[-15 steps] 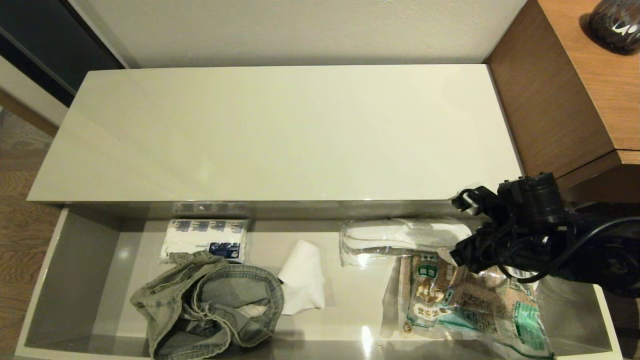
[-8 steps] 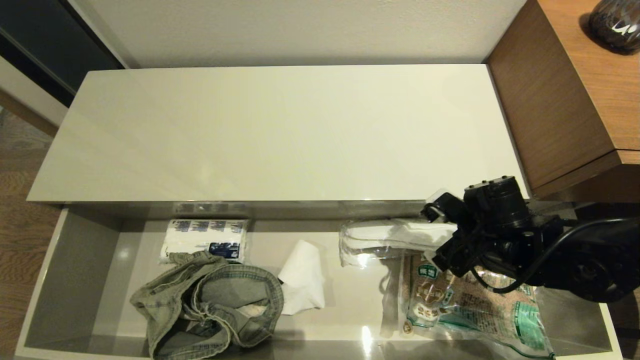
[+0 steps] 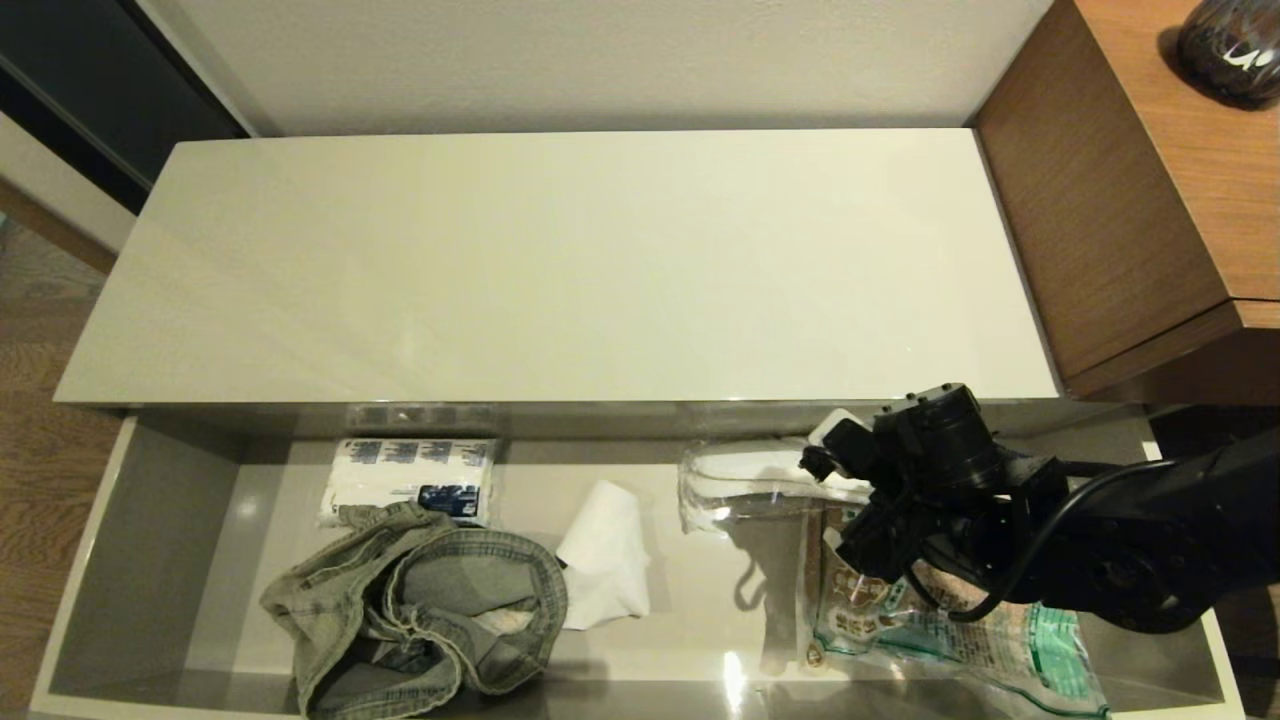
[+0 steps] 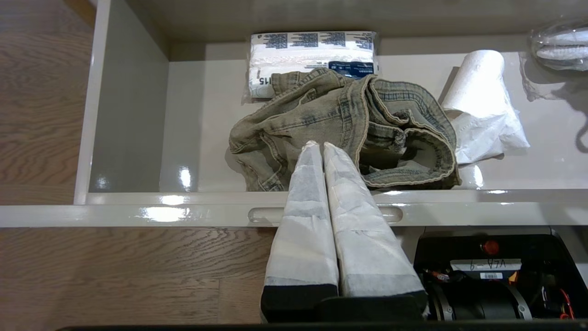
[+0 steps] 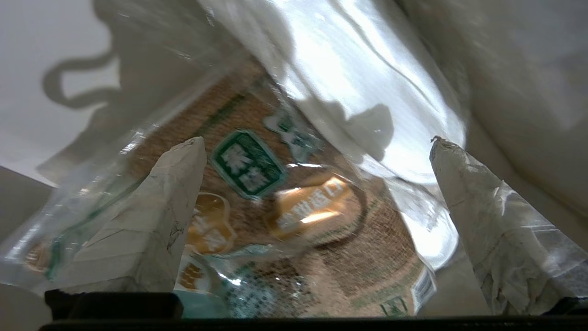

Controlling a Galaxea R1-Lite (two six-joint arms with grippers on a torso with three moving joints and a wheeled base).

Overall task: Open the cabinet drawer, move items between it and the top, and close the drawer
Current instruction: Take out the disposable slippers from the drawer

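Looking from the near edge, you see the drawer (image 3: 140, 520) pulled wide open, with its cream front (image 4: 183, 214) closest to you. Your left hand (image 4: 317, 146) sits in front of that edge with its two fingers pressed together and nothing between them; you only see it from its own camera.

Just inside the drawer, on the left, the jeans (image 3: 420, 610) lie in a crumpled heap. A white roll of paper (image 3: 605, 560) lies just beside them, touching their right edge. On the right side lies the brown and green food bag (image 3: 960, 630).

Your right hand (image 5: 317, 142) is over the top end of that bag, with its fingers (image 5: 165, 207) spread wide apart and nothing between them. In the head view its black arm (image 3: 1100, 550) reaches in from the right.

A bit farther back, the wrapped slippers (image 3: 745, 475) lie by the back wall, partly under the right hand. The blue and white pack (image 3: 410, 480) lies at the back on the left, touching the jeans.

Past the drawer is the long cream surface (image 3: 560, 270). Right of it stands a brown wood desk (image 3: 1150, 180).
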